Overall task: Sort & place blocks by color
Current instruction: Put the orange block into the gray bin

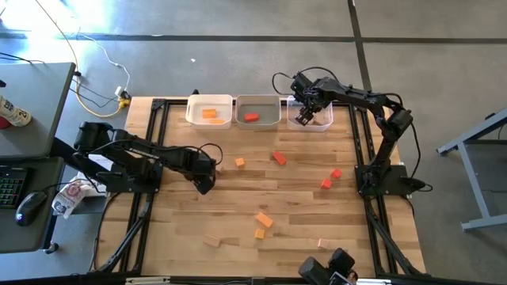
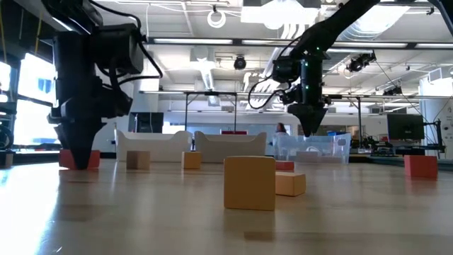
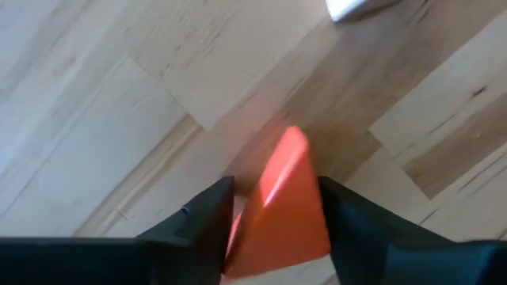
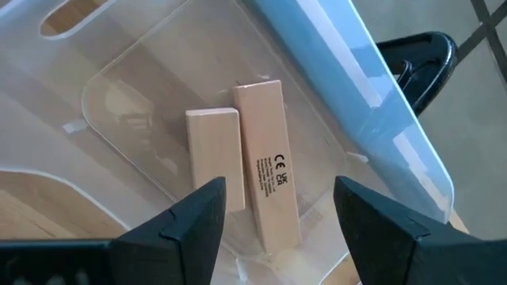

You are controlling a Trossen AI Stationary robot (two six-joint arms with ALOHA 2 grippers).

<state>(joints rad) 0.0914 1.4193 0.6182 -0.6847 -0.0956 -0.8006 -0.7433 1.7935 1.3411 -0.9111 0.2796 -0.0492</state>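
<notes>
Red wedge block (image 3: 279, 207) between left pincer (image 3: 273, 229) fingers; others scattered on table.

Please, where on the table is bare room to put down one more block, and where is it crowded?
Bare wood lies along the table's near left side, between the left gripper and a pale block. Another bare band lies below the three bins, left of the red block. The middle-right is crowded with scattered blocks.

Wooden table (image 1: 285, 198): three bins (image 1: 257, 111) along far edge, orange, red, pale blocks (image 1: 279, 157) scattered.
</notes>
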